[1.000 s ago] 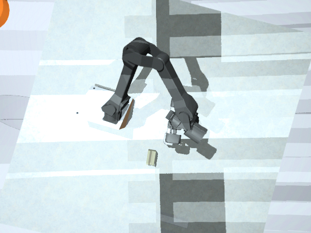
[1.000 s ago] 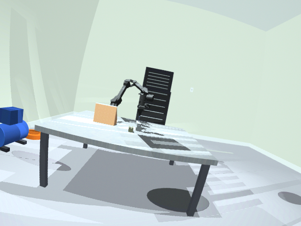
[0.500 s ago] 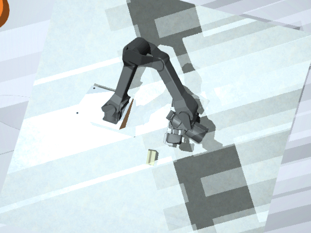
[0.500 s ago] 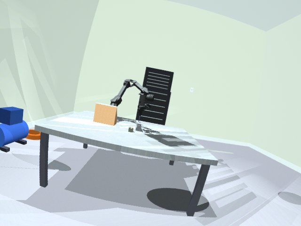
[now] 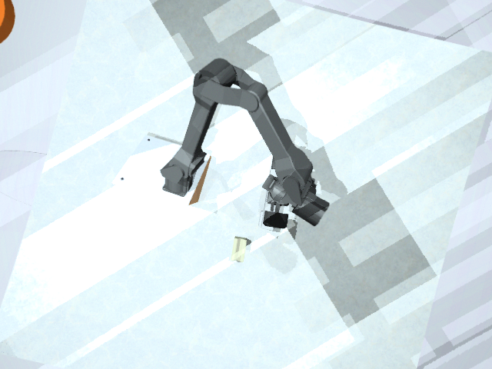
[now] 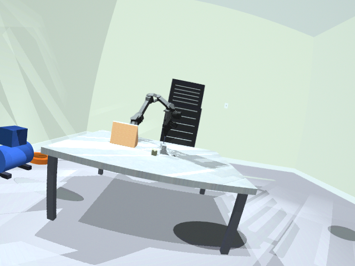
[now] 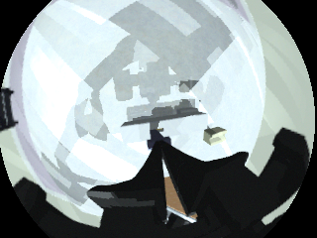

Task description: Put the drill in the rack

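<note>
My gripper point(image 6: 164, 136) point(image 7: 158, 144) is shut with nothing seen between its fingertips. It points down above the small grey fixture point(image 6: 163, 149) point(image 7: 170, 118). In the wrist view a small dark blue part point(image 7: 154, 139) shows right at the fingertips. Whether it is the key or the drill, and whether the tips touch it, I cannot tell. In the top view the wrist hides the fixture and the fingertips. The pale cream grooved rack point(image 5: 238, 249) point(image 6: 154, 152) point(image 7: 215, 136) stands on the table beside the fixture. No drill can be made out clearly.
An orange-brown board point(image 5: 201, 181) point(image 6: 123, 133) stands upright on the table point(image 6: 134, 164) near the arm's base. Strong patches of light and shadow cross the table top. A black slatted cabinet point(image 6: 187, 92) stands behind the table.
</note>
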`<state>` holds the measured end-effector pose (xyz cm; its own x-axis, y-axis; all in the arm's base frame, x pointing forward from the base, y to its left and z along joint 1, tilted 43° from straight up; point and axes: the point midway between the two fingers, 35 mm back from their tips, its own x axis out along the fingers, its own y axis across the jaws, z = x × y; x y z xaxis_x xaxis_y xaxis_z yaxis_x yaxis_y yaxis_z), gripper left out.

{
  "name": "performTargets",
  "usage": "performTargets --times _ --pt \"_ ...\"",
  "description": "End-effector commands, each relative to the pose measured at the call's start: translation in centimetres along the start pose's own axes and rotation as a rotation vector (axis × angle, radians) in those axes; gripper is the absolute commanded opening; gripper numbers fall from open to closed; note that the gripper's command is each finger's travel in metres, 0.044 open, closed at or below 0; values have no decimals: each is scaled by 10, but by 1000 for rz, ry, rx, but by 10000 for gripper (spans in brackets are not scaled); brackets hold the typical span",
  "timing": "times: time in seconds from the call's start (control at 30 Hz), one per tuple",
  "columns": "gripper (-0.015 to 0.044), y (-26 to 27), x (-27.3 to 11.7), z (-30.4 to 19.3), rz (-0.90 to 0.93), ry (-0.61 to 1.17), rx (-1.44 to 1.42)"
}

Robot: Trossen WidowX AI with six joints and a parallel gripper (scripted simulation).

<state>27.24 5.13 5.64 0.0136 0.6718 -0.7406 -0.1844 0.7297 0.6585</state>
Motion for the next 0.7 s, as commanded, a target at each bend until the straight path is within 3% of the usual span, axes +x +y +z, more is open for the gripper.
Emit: performTargets --times 0.0,0.67 --pt "0 2 12 -8 10 32 3" --pt "0 2 19 -9 11 32 3"
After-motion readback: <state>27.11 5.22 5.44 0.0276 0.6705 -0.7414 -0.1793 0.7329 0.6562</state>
